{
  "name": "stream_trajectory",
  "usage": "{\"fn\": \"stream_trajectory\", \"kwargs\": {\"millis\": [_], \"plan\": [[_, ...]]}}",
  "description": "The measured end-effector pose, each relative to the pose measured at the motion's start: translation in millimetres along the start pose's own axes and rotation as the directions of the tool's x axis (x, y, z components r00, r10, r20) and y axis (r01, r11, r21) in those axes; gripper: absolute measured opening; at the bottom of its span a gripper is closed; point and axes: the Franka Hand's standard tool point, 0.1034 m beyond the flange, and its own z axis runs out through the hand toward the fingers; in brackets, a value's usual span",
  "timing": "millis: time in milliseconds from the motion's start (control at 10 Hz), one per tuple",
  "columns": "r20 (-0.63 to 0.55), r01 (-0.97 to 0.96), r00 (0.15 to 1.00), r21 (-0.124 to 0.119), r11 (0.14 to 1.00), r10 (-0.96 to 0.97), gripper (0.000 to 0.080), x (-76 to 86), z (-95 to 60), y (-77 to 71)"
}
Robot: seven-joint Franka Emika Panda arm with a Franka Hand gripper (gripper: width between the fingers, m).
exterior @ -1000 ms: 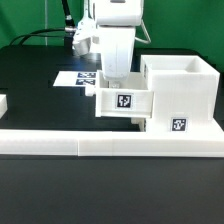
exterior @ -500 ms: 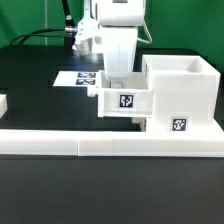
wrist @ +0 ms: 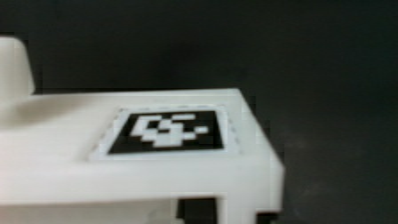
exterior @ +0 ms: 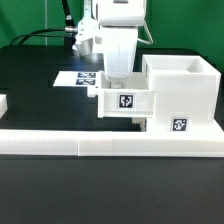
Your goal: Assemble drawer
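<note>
A small white tray box (exterior: 125, 102) with a black-and-white tag on its front sits against the left side of the tall white housing (exterior: 182, 92) in the exterior view. The housing carries its own tag low on its front. My gripper (exterior: 112, 82) reaches down into the tray box from above. In the wrist view a white block (wrist: 107, 175) fills the lower left with its tag facing up. My gripper (wrist: 231, 213) has its two pale fingertips on either side of a white wall of the tray, shut on it. The tray is held up off the table.
A long low white rail (exterior: 100, 144) runs across the front of the black table. The marker board (exterior: 76, 78) lies flat behind the tray box. A white part (exterior: 3, 103) shows at the exterior view's left edge, mostly cut off.
</note>
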Motion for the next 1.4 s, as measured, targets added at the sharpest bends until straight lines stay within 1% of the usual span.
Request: {"fn": "stream_trajectory", "kwargs": {"millis": [200,300,400,500,600,900,1100,1400], "plan": [[0.001,0.005,1.0,-0.001,1.0,-0.005,0.0042,0.7,0.5,-0.3],[0.014,0.035,0.999,-0.012,0.999,-0.035,0.0042,0.9,0.8,0.6],[0.027,0.054,0.998,-0.007,0.999,-0.053,0.0042,0.9,0.6,0.6],[0.04,0.067,0.997,0.015,0.998,-0.068,0.0042,0.5,-0.1,0.0],[0.046,0.071,0.996,0.025,0.997,-0.072,0.0042,0.3,-1.0,1.4],[0.046,0.07,0.996,0.024,0.997,-0.071,0.0042,-0.2,-1.3,1.9],[0.042,0.047,0.998,0.014,0.999,-0.048,0.0042,1.3,0.6,2.8],[0.041,0.013,0.999,0.007,1.0,-0.013,0.0042,1.3,0.1,5.5]]}}
